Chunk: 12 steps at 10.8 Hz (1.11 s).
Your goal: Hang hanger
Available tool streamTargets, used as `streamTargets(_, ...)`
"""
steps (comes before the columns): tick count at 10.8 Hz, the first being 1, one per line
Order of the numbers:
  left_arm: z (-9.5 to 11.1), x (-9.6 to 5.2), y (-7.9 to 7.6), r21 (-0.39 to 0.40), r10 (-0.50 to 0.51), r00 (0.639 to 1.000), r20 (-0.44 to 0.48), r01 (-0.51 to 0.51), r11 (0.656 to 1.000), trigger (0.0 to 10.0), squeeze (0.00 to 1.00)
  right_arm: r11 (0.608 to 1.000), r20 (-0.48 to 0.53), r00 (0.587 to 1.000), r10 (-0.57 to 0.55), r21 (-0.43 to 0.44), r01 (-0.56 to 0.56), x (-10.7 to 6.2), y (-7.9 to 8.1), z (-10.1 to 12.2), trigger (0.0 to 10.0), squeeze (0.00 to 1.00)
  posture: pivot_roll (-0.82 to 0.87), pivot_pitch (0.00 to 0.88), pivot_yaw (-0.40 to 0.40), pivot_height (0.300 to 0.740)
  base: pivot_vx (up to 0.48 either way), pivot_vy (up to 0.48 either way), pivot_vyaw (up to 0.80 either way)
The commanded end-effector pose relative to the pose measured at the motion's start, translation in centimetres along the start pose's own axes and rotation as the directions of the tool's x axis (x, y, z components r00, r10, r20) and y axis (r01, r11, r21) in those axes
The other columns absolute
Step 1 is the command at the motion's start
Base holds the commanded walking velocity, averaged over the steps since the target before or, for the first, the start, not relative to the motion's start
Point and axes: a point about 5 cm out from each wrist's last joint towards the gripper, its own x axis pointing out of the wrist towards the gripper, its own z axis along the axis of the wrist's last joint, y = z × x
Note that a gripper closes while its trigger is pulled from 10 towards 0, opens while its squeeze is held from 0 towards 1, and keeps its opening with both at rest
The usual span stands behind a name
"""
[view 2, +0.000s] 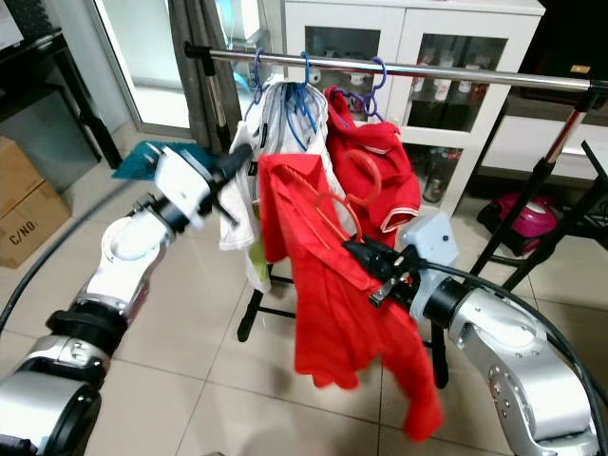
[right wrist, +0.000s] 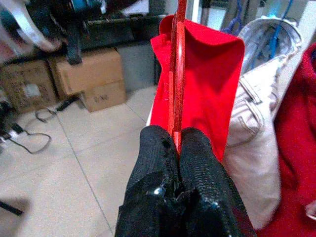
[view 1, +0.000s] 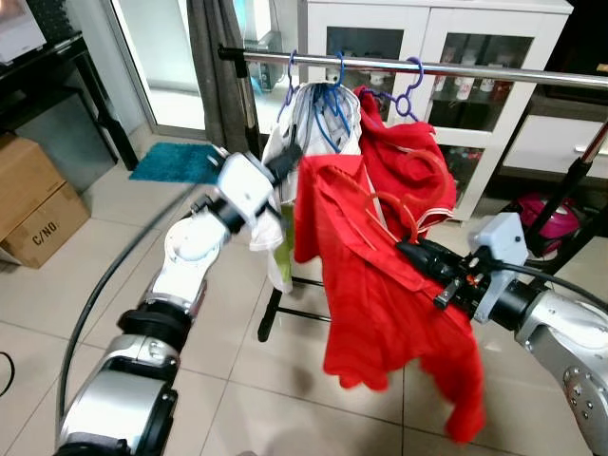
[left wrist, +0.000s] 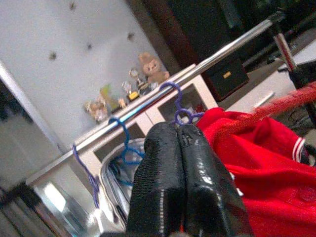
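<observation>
An orange-red hanger (view 1: 391,205) carries a red shirt (view 1: 370,294) that hangs down in front of the clothes rail (view 1: 494,71). My right gripper (view 1: 404,249) is shut on the hanger's lower part, which the right wrist view shows as the hanger (right wrist: 177,74) rising between the pressed fingers (right wrist: 197,163). The hanger sits below the rail and apart from it. My left gripper (view 1: 296,152) is raised beside the shirt's shoulder, shut with nothing between its fingers (left wrist: 163,177), and it points up at the rail (left wrist: 148,103).
On the rail hang blue and purple hangers (view 1: 410,90) with white garments (view 1: 280,199) and another red garment (view 1: 408,152). A white cabinet (view 1: 456,47) stands behind, cardboard boxes (view 1: 33,204) at the left, a teal mat (view 1: 176,163), and a black rack frame (view 1: 570,190) at the right.
</observation>
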Motion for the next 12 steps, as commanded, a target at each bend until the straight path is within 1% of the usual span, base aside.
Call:
streamTargets(1, 0.4, -0.1, 0.1, 0.06, -0.014, 1.0, 0.02, 0.013, 0.998, 10.0, 1.0, 1.0, 0.065, 0.998, 0.018, -0.007, -0.018, -0.3, 0.2, 1.0, 10.0, 0.0, -0.23, 0.001, 0.091, 0.74, 0.0, 0.0, 0.0)
streamTargets(2, 1.7, 0.1, 0.2, 0.159, -0.007, 0.993, 0.119, -0.012, 0.987, 10.0, 1.0, 0.998, 0.082, 0.995, 0.054, 0.018, -0.056, -0.3, 0.5, 0.8, 10.0, 0.0, -0.23, 0.002, 0.094, 0.74, 0.0, 0.0, 0.0)
streamTargets(3, 2.6, 0.2, 0.0, 0.178, -0.011, 0.98, 0.198, -0.024, 0.984, 10.0, 1.0, 0.998, 0.079, 0.995, 0.054, 0.033, -0.057, -0.3, 0.4, 0.5, 10.0, 0.0, -0.23, 0.003, 0.094, 0.74, 0.0, 0.0, 0.0)
streamTargets(5, 3.1, 0.2, -0.1, 0.196, -0.011, 0.969, 0.246, -0.038, 0.98, 10.0, 1.0, 0.997, 0.08, 0.995, 0.063, 0.042, -0.066, -0.4, 0.5, 0.4, 10.0, 0.0, -0.23, 0.003, 0.094, 0.74, 0.0, 0.0, 0.0)
streamTargets(6, 1.6, 0.4, 0.1, 0.142, 0.035, 0.991, 0.133, -0.054, 0.988, 10.0, 1.0, 0.996, 0.081, 0.994, 0.075, 0.041, -0.078, -0.5, 0.6, 0.3, 10.0, 0.0, -0.23, 0.003, 0.093, 0.74, 0.0, 0.0, 0.0)
streamTargets(7, -0.1, 0.3, 0.4, 0.046, 0.092, 0.996, 0.007, -0.092, 0.995, 10.0, 0.31, 0.995, 0.079, 0.993, 0.089, 0.033, -0.092, -0.5, 0.7, 0.4, 10.0, 0.0, -0.23, 0.002, 0.092, 0.74, 0.0, 0.0, 0.0)
streamTargets(8, -0.4, 0.3, 0.5, -0.006, 0.115, 0.993, -0.01, -0.115, 0.993, 10.0, 0.0, 0.995, 0.079, 0.993, 0.092, 0.03, -0.095, -0.5, 0.8, 0.5, 10.0, 0.0, -0.23, 0.001, 0.092, 0.74, 0.0, 0.0, 0.0)
streamTargets(9, -0.2, 0.3, 0.2, -0.151, 0.109, 0.993, 0.033, -0.103, 0.983, 10.0, 0.0, 0.995, 0.077, 0.992, 0.099, 0.017, -0.101, -0.5, 1.0, 0.9, 10.0, 0.0, -0.23, 0.001, 0.091, 0.74, 0.0, 0.0, 0.0)
streamTargets(10, -0.2, 0.3, -0.3, -0.203, 0.069, 0.996, 0.048, -0.058, 0.978, 10.0, 0.0, 0.995, 0.078, 0.992, 0.102, 0.012, -0.103, -0.5, 1.1, 1.1, 10.0, 0.0, -0.24, 0.0, 0.089, 0.74, 0.0, 0.0, 0.0)
streamTargets(11, -0.6, 0.2, -1.0, -0.217, 0.01, 1.0, 0.027, -0.004, 0.976, 10.0, 0.0, 0.994, 0.083, 0.99, 0.11, 0.002, -0.111, -0.5, 1.3, 1.6, 10.0, 0.0, -0.24, 0.0, 0.088, 0.74, 0.0, 0.0, 0.0)
streamTargets(12, -1.0, 0.2, -1.3, -0.223, -0.025, 1.0, -0.008, 0.022, 0.975, 9.5, 0.0, 0.993, 0.085, 0.989, 0.12, -0.005, -0.12, -0.5, 1.4, 1.9, 10.0, 0.0, -0.24, 0.0, 0.085, 0.74, 0.0, 0.0, 0.0)
